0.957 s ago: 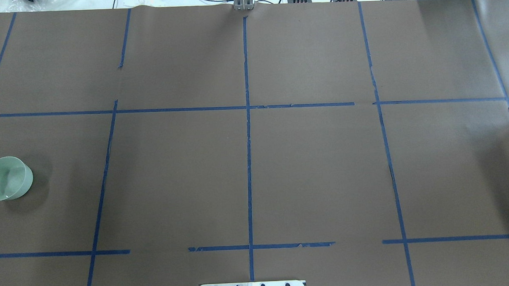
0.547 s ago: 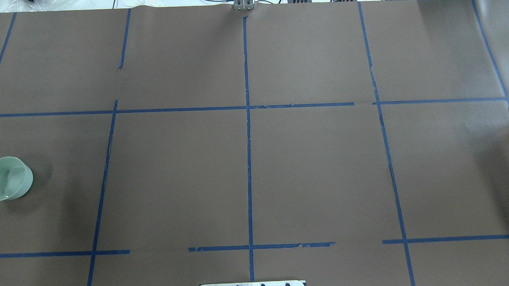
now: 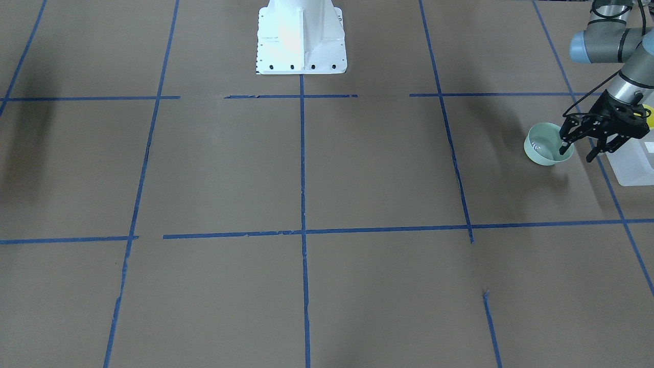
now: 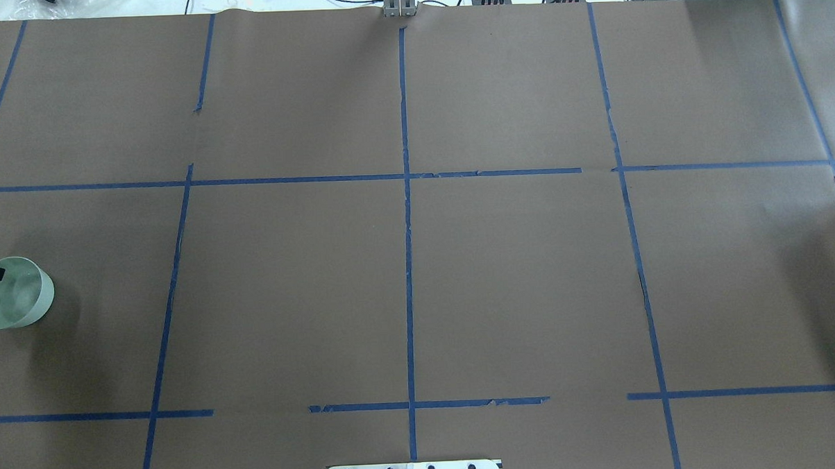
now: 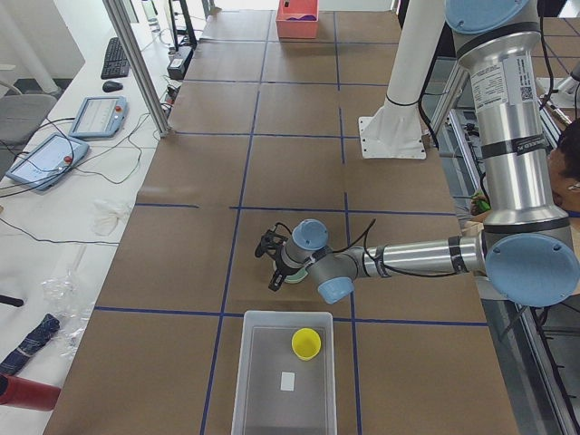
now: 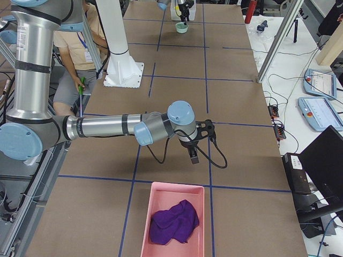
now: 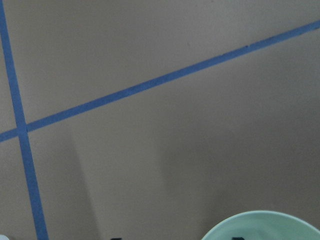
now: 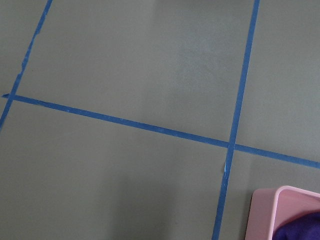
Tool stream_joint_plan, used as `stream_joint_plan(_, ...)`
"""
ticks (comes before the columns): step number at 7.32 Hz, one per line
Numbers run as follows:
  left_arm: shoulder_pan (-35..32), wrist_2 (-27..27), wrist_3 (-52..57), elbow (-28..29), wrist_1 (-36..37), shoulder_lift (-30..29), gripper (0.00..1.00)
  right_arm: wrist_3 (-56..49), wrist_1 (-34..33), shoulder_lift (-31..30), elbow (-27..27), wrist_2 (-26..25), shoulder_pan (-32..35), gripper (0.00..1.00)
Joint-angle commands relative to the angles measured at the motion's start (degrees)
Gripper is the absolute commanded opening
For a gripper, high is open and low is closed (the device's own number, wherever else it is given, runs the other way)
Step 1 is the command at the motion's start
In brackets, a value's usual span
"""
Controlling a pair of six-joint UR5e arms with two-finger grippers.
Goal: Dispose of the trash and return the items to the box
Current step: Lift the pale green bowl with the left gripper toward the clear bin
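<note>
The pale mint-green bowl (image 3: 542,146) stands upright at the table's left end, next to the frosted white box (image 3: 635,164). It also shows in the overhead view (image 4: 17,298) and at the bottom of the left wrist view (image 7: 265,227). My left gripper (image 3: 576,155) is open. One finger hangs inside the bowl's rim, the other outside it on the box side. The yellow cup (image 5: 305,343) stands in the box (image 5: 258,381). My right gripper (image 6: 193,155) hovers over bare table near the pink bin; it is open.
A pink bin (image 6: 161,195) holding a purple cloth (image 6: 172,220) sits at the table's right end, and shows in the right wrist view (image 8: 272,210). The white robot base (image 3: 301,38) stands at mid-table. Blue tape lines cross the brown surface.
In the overhead view my left gripper's fingertip has moved down the view, from beyond the bowl to over its rim. The bowl has not moved.
</note>
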Motion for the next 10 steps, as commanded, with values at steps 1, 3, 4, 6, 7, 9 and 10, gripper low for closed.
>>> stream_joint_plan(1,2.0,0.3,0.1,0.5,-3.3,0.7,0.01,-0.1,0.1,0.0,0.1,0.0,0.0,1.00)
stream_joint_plan(3,1.6,-0.5,1.4,-1.2,-4.0,1.3,0.00,-0.2,0.1,-0.1,0.1,0.0,0.0,1.00)
stream_joint_plan(4,1.3,-5.7,3.6,-2.4,-3.4,1.2,0.00,-0.3,0.1,-0.1,0.1,0.0,0.0,1.00)
stream_joint_plan(6,-5.4,-17.5,7.7,-3.1,-2.4,0.9,0.00,-0.3,0.1,-0.1,0.1,0.1,0.0,1.00)
stream_joint_plan(7,-9.6,-20.8,11.2,-4.2,0.6,0.9,0.00,-0.4,0.1,-0.1,0.1,0.1,0.0,1.00)
stream_joint_plan(9,-18.9,-24.6,25.8,-10.1,17.3,0.5,0.00,-0.4,0.1,-0.1,0.1,0.1,0.0,1.00)
stream_joint_plan(10,-23.4,-24.9,34.1,-11.2,25.4,-0.4,0.00,-0.4,0.2,-0.1,0.1,0.1,0.0,1.00)
